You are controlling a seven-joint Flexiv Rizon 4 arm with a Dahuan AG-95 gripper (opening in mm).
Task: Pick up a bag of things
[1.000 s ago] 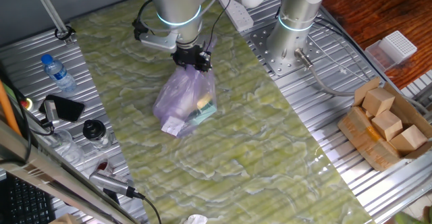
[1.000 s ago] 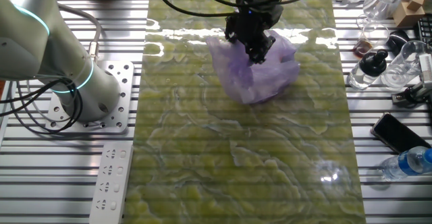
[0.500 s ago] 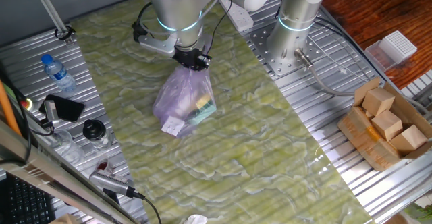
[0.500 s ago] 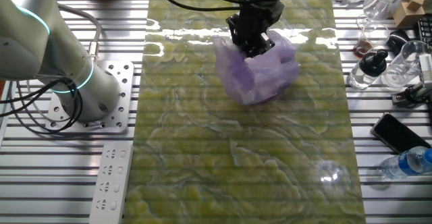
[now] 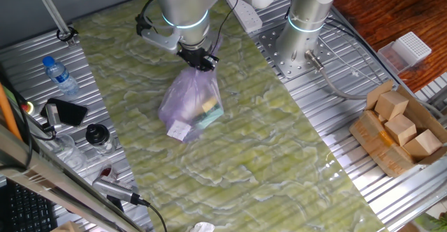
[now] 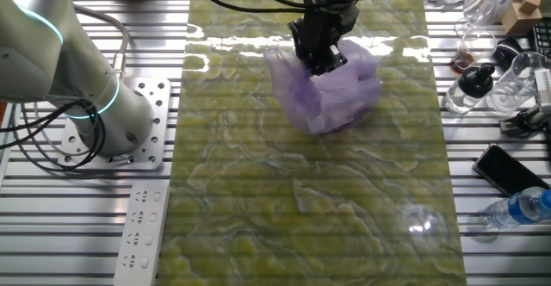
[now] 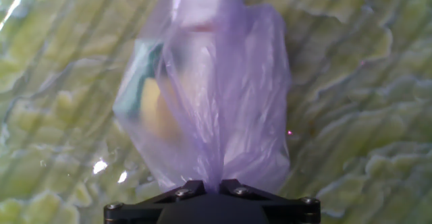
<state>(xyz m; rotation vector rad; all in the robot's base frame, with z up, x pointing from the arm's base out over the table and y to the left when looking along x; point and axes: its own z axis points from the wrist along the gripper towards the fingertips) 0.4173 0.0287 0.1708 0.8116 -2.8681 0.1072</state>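
Over the green mat, the gripper (image 5: 198, 59) pinches the gathered neck of the bag of things (image 5: 191, 105), whose base seems barely unweighted, so the lift needs a steady vertical pull.

One fixed view: high, looks down at an angle; gripper (image 5: 198, 59) upper centre, cardboard box (image 5: 397, 131) far to its right, water bottle (image 5: 59, 77) to its left.
Other fixed view: high, opposite side; gripper (image 6: 320, 52) top centre, bottle (image 6: 522, 207) lower right.
Hand view: close, down along fingers onto bag (image 7: 209, 96).
Shared: bag (image 5: 191, 106) (image 6: 331, 92), green mat (image 5: 258, 162) (image 6: 301, 208) (image 7: 351, 116).
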